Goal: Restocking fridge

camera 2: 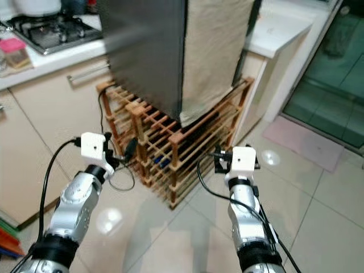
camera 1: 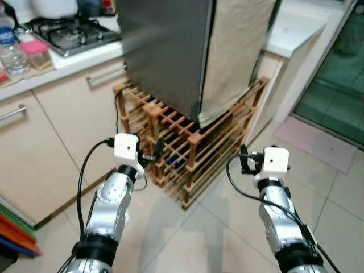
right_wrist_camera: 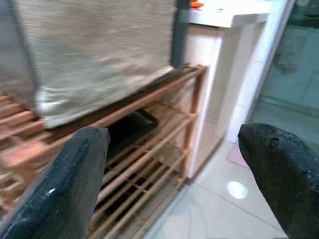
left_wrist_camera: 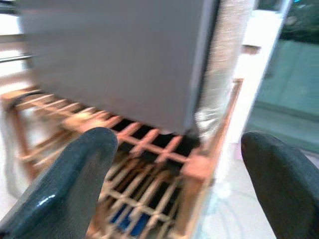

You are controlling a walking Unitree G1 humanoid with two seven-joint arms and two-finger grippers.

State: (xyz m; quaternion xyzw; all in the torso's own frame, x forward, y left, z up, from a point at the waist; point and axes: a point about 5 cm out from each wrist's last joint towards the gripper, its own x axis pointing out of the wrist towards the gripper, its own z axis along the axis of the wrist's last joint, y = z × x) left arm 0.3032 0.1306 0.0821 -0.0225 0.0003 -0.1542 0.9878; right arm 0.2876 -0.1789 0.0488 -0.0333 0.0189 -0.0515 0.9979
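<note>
Grey steel fridge [camera 1: 165,51], door closed, stands on a wooden rack [camera 1: 187,148]; cloth [camera 1: 233,51] hangs down its side. Head view: left end effector [camera 1: 154,152] and right end effector [camera 1: 244,162] both near the rack, below the fridge, carrying nothing.
Left wrist view: fingers [left_wrist_camera: 75,184] spread apart, empty.
Right wrist view: fingers [right_wrist_camera: 65,189] likewise released.
Risk: advancing low could knock the rack or snag the cloth.

Fridge [camera 1: 165,51] smooth matt grey metal, beige coarse cloth [camera 1: 236,51] draped; slatted wood rack [camera 1: 193,142]; glossy floor tiles [camera 1: 227,227].
</note>
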